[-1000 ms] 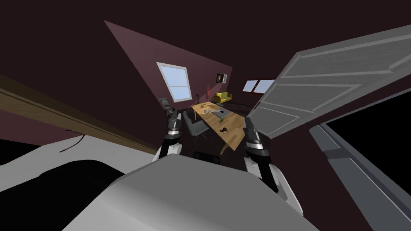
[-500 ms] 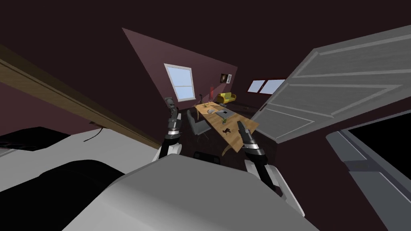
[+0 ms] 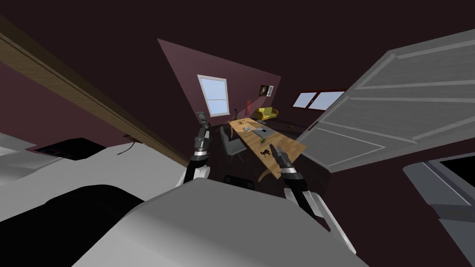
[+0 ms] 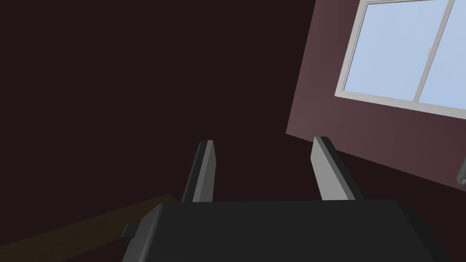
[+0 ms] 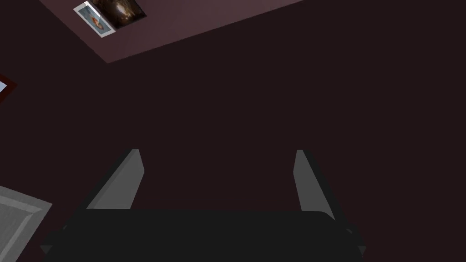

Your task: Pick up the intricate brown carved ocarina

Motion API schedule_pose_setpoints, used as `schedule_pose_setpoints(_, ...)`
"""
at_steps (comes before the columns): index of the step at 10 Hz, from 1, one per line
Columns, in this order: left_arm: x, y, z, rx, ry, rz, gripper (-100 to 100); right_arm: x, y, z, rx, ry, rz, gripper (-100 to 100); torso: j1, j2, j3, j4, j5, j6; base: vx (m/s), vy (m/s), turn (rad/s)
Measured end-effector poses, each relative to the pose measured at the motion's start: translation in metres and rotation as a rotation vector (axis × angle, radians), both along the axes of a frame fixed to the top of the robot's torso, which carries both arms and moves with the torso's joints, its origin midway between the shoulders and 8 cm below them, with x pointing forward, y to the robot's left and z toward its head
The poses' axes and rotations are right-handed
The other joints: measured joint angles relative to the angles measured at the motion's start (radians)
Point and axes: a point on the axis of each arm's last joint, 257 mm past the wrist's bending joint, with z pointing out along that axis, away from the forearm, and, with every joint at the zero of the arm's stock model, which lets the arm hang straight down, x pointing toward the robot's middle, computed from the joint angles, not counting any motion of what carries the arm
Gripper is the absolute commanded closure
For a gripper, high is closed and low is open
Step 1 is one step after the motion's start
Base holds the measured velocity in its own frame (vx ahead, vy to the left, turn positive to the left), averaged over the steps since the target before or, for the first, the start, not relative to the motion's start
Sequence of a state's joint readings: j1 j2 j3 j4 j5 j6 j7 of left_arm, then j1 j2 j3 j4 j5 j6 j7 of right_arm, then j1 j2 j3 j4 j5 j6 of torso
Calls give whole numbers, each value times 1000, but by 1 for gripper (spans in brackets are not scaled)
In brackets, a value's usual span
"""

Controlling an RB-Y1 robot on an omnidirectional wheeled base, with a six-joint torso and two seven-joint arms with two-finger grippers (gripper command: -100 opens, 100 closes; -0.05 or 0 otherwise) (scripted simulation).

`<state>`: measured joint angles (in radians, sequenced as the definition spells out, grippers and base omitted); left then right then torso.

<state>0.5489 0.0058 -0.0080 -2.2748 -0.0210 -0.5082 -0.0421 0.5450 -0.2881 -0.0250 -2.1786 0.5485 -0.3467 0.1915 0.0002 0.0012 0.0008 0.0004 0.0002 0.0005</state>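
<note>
The ocarina [image 3: 265,153] is that little dark blob on the near end of the table [image 3: 253,140], ahead and a bit to my right. That puts the right gripper [image 3: 277,149] much nearer than the left gripper [image 3: 201,115], which is raised off to the other side. It's too small to tell which way its long axis runs. Both grippers are spread wide with nothing in them, and the right looks aimed at the far wall, so I'd guess it has to tip down first.

Empty left gripper [image 4: 264,144] held high, fingers [image 4: 203,168] apart, empty right gripper [image 5: 217,157] lower and forward, fingers spread wide
</note>
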Motion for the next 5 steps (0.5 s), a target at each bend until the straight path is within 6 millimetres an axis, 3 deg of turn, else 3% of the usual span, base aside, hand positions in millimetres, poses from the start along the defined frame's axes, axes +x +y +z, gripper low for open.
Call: schedule_pose_setpoints(5, 0, 0, 0, 0, 0, 0, 0, 4, -18, -59, -270, 119, -66, -100, -1, -1, 0, 0, 0, 0, -4, 9, 127)
